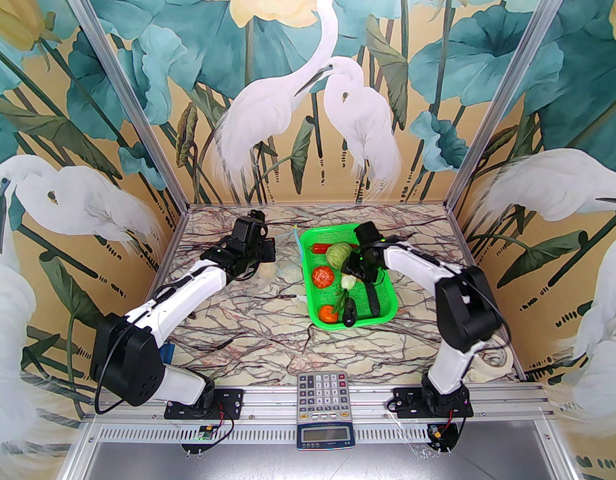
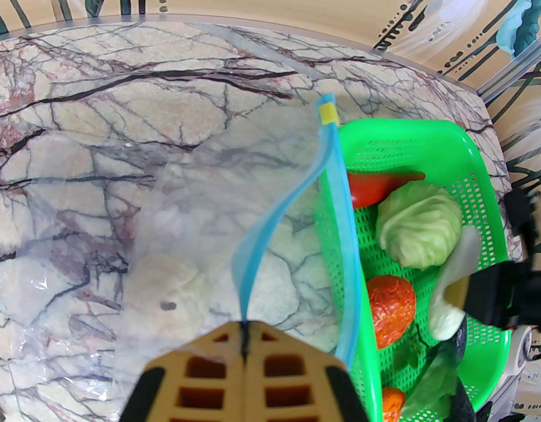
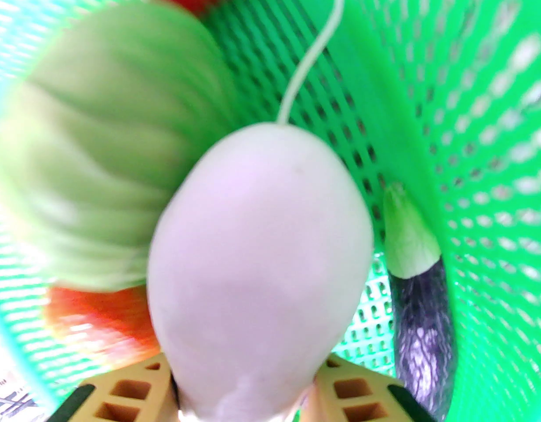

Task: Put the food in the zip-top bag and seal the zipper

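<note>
Left gripper (image 2: pixel 244 337) pinches zipper (image 2: pixel 258 235); right gripper (image 3: pixel 248 394) clamps pale bulb (image 3: pixel 257 257), cabbage (image 3: pixel 99 169) just beside.

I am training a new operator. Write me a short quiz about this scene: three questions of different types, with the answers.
1. True or false: the left gripper is shut on the blue zipper.
2. What sits between the fingers of the right gripper? A tomato, B white radish, C eggplant.
3. Fill in: the green cabbage lies in the ___.
Key: 1 true; 2 B; 3 green basket.
</note>
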`<act>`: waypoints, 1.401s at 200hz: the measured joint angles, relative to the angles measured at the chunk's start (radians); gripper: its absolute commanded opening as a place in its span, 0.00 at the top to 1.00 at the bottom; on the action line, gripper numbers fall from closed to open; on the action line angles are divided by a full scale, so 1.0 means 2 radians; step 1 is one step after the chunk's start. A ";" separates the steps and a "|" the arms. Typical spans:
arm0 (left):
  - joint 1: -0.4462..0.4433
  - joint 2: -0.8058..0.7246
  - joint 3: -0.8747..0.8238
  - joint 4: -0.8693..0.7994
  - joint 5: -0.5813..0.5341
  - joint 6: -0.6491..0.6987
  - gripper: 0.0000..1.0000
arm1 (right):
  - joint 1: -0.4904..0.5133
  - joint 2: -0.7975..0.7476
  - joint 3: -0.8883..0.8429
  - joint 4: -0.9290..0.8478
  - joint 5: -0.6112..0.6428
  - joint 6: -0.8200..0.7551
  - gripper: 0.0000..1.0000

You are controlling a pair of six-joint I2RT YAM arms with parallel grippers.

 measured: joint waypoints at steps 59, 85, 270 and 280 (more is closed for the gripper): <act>0.000 0.000 0.001 0.001 0.003 -0.002 1.00 | 0.000 -0.054 0.037 0.027 0.002 0.005 0.71; 0.000 0.000 0.001 0.002 0.005 -0.006 1.00 | 0.001 -0.069 0.046 0.050 0.013 0.011 0.70; 0.000 0.000 0.002 0.024 0.037 -0.040 1.00 | 0.154 0.138 0.242 0.145 0.175 0.012 0.72; 0.000 0.000 0.004 0.027 0.039 -0.043 1.00 | 0.156 0.138 0.246 0.142 0.170 0.012 0.72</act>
